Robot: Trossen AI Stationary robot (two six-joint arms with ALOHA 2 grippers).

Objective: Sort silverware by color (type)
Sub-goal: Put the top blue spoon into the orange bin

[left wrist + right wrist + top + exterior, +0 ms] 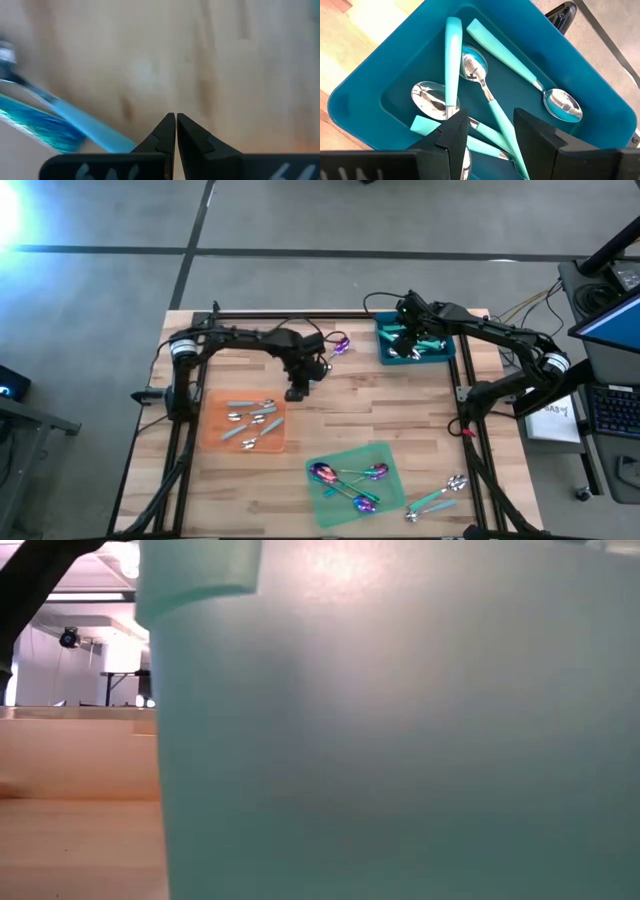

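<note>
High view: pale wooden plank surface (330, 410) carries a flat orange mat (243, 423) with several silver-headed spoons, a flat green mat (352, 480) with iridescent purple-headed spoons (348, 480), and a teal plastic bin (413, 340) at the far right. Two more silver-headed spoons with teal handles (437, 498) lie loose beside the green mat, and one purple-headed piece (339, 344) lies near the far edge. Right end effector (487, 135) hangs over the bin, fingers apart, nothing between them; silver spoons with teal handles (485, 95) lie crossed inside, the nearest handles running lengthwise roughly along the line of the gap, bowls toward the bin's middle. Left end effector (175, 125) sits low over bare wood between bin and orange mat, fingers together, empty; a pale blue handle lies just beside it. Judgement: step in hand is picking the loose pale blue-handled piece from the table with the left end effector; next move calls for descending so the fingers straddle one handle across its long axis.
</note>
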